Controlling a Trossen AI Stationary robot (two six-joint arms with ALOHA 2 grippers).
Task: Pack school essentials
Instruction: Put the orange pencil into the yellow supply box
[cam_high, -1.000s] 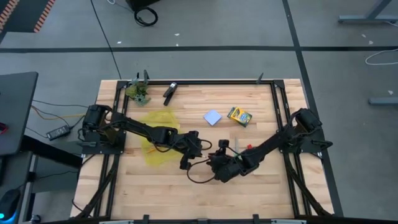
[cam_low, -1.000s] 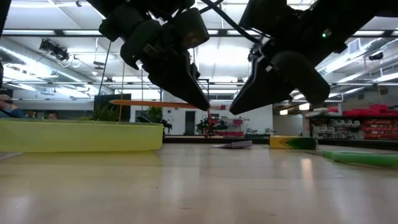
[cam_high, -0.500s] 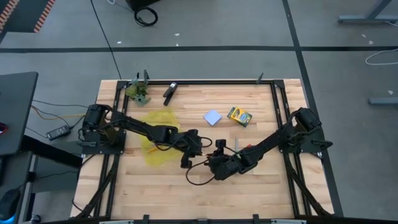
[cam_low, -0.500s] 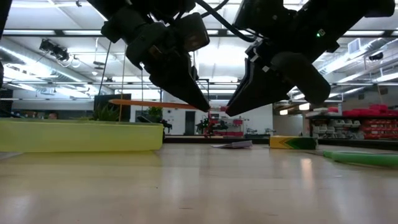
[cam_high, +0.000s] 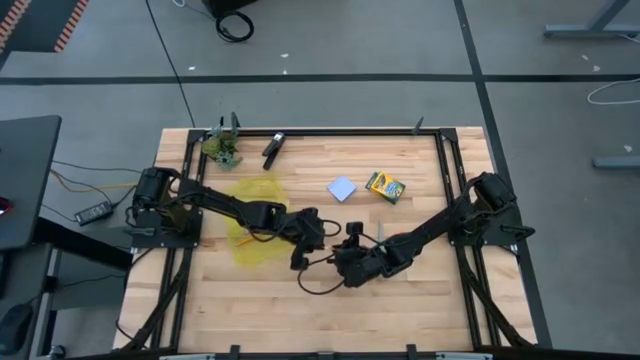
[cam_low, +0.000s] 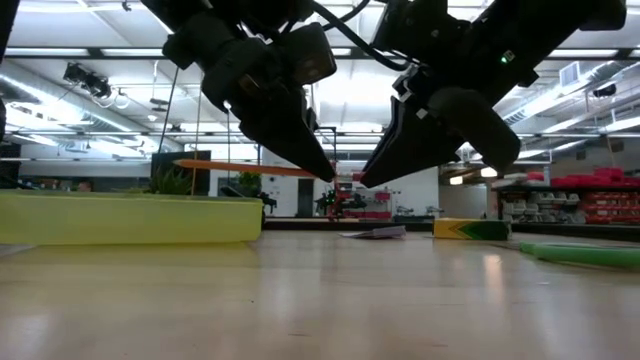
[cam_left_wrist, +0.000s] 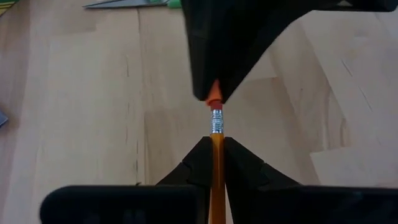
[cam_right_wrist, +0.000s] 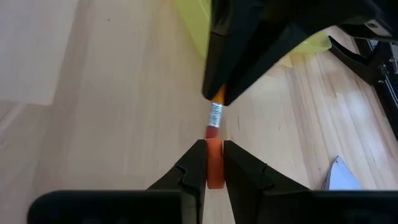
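Here, left fingers (cam_left_wrist: 198, 163) pinched on an orange pencil (cam_left_wrist: 217, 149), right fingers on an orange eraser cap, mid-table.

Grippers draw together around the pencil's eraser end

In the low view the right gripper (cam_low: 362, 182) has slid leftward toward frame centre, so its tip now nearly meets the left gripper (cam_low: 330, 176); a second ago a clear gap lay between them. From above, the right gripper (cam_high: 343, 262) has likewise edged left, toward the left gripper (cam_high: 325, 245). The orange pencil (cam_low: 245, 168) looks unmoved, though the arms hide much of it. The left gripper's fingers may have eased slightly; the frames cannot confirm it.
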